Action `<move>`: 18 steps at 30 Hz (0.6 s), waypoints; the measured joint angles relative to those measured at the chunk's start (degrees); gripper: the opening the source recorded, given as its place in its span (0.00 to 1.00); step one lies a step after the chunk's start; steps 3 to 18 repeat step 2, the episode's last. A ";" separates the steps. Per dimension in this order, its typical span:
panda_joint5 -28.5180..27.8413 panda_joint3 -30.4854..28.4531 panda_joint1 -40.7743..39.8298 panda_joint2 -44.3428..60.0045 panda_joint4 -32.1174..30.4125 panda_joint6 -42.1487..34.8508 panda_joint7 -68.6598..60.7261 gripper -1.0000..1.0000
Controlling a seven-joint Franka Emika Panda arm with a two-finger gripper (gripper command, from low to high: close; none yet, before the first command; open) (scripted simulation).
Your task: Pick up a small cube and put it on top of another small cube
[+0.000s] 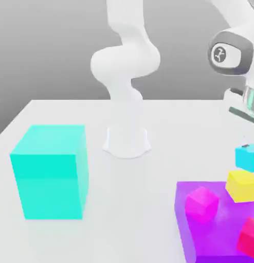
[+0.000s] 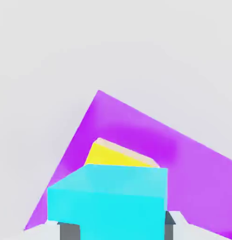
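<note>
Gripper fingers are pinching the small cyan cube from either side, their dark pads showing at the cube's two lower corners in the hand view. In the exterior view that same cube hangs above the table at the exterior view's right edge, beneath the arm's wrist.

Just beneath the small cyan cube, and apart from it with a small gap showing in the exterior view, sits the small yellow cube; in the hand view the yellow cube peeks out from behind the held one. The yellow cube rests on the flat purple slab, near the slab's far edge.

Also on the slab, to the exterior view's left of the yellow cube, stands a small magenta cube, and nearer the camera than the yellow cube a small red-pink cube is cut by the frame edge.

Well apart from the yellow cube, toward the exterior view's left, a large cyan block stands on the white table. The arm's white base rises behind, between the block and the slab.
</note>
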 joint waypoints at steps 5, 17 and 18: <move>0.00 0.00 0.19 0.00 0.00 -0.01 0.00 1.00; 0.00 0.00 0.19 0.00 0.00 -0.01 0.00 1.00; 0.00 0.00 0.19 0.00 0.00 -0.01 0.00 1.00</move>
